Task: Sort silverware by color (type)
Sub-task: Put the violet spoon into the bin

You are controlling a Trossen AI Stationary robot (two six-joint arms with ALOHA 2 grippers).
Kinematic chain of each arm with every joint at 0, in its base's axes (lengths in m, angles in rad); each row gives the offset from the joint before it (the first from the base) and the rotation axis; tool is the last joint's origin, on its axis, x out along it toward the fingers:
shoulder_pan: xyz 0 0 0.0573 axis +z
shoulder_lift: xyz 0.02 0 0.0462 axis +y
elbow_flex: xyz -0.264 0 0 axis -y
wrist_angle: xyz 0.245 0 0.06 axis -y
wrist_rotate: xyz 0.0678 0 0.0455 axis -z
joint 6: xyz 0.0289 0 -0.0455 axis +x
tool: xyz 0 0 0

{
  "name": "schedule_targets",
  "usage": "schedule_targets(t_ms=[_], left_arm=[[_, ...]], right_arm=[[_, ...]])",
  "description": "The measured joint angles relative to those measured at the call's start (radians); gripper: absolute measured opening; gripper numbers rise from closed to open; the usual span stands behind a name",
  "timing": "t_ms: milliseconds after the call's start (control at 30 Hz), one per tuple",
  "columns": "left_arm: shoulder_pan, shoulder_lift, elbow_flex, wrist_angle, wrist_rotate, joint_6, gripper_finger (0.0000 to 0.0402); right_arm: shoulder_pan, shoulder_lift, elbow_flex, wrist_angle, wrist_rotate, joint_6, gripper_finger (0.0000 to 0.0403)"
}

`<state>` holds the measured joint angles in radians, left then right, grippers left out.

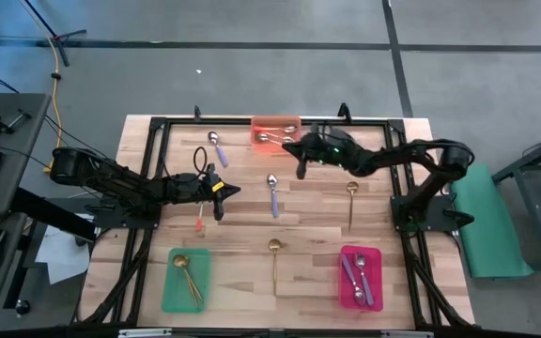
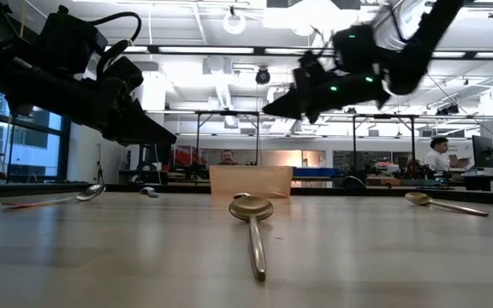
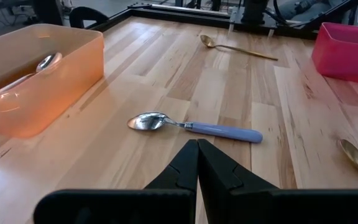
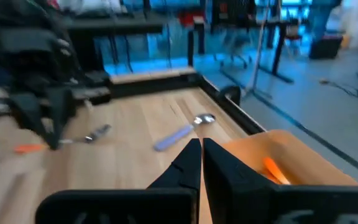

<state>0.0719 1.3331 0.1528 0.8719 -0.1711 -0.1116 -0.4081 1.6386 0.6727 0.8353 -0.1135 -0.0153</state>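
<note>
Beside orange tray: right gripper closed, empty; left gripper closed

We see a pale wood-grain desk with a black frame. Orange tray, green tray, pink tray. A silver spoon with a purple handle, slim gold spoons, and an orange-handled spoon.

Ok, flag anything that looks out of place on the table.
Nothing is spilled or damaged, but five spoons lie loose outside the trays: two purple-handled spoons, an orange-handled spoon under the left arm, and two gold spoons. Sorting is unfinished.
</note>
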Motion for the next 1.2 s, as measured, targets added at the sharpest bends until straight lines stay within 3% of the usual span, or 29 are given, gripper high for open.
schedule_targets(t_ms=[133, 233, 867, 1200], left_arm=[[0.0, 0.0, 0.0, 0.0, 0.0, 0.0, 0.0], [0.0, 0.0, 0.003, 0.001, 0.0, -0.007, 0.0001], [0.0, 0.0, 0.093, -0.162, 0.0, 0.01, 0.0001], [0.004, 0.0, 0.093, -0.169, -0.074, 0.019, 0.0021]], right_arm=[[-0.006, -0.009, -0.138, 0.233, -0.01, 0.07, 0.0], [-0.009, -0.01, -0.205, 0.313, -0.01, 0.104, 0.0], [-0.008, -0.01, -0.227, 0.32, -0.001, 0.123, 0.0], [-0.008, -0.01, -0.227, 0.314, 0.032, 0.124, 0.0]])
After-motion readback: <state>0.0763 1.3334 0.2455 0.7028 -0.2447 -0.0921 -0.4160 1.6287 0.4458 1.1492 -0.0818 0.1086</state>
